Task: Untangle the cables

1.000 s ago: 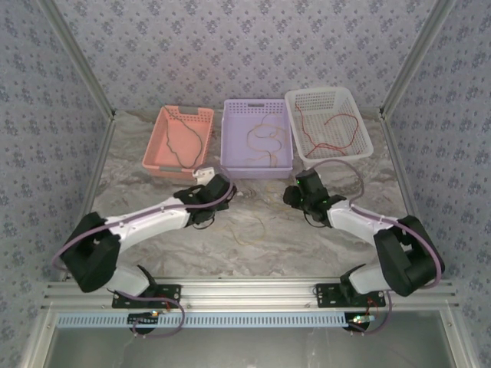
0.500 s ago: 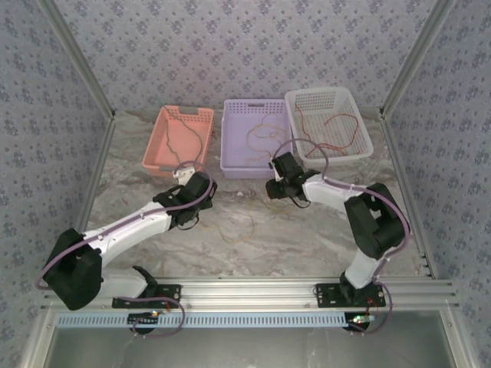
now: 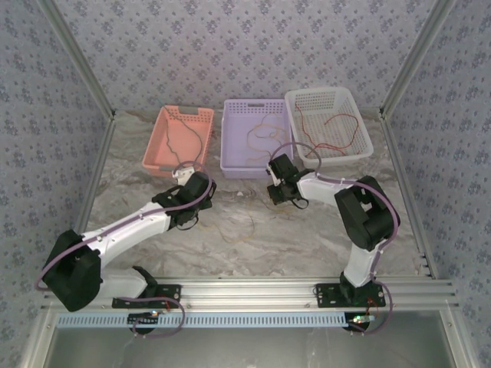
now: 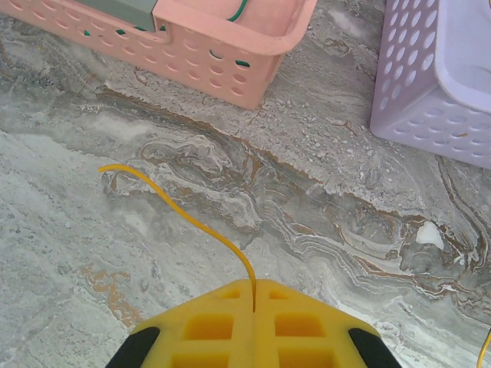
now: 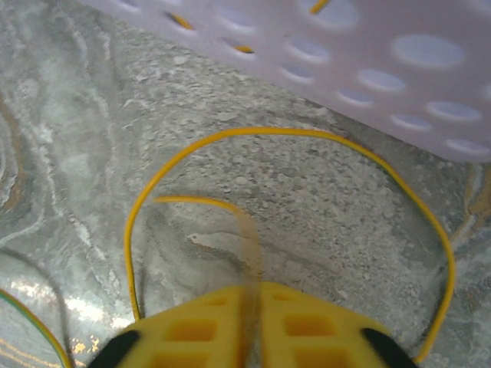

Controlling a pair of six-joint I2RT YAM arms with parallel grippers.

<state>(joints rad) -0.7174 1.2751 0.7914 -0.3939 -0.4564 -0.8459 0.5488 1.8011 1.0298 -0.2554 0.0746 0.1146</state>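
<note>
Your left gripper (image 4: 255, 297) is clenched on a yellow cable (image 4: 184, 215) left of the lilac basket (image 4: 433, 92), your right gripper (image 5: 252, 299) nips a yellow loop (image 5: 291, 132) just in front of it, so a hard pull may cinch a knot or slip the thin wire free.

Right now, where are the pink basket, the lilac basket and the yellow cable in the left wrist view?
pink basket (image 4: 199, 47): left wrist view, perforated near wall.
lilac basket (image 4: 437, 115): left wrist view, side wall.
yellow cable (image 4: 192, 221): left wrist view, mid-strand.
</note>
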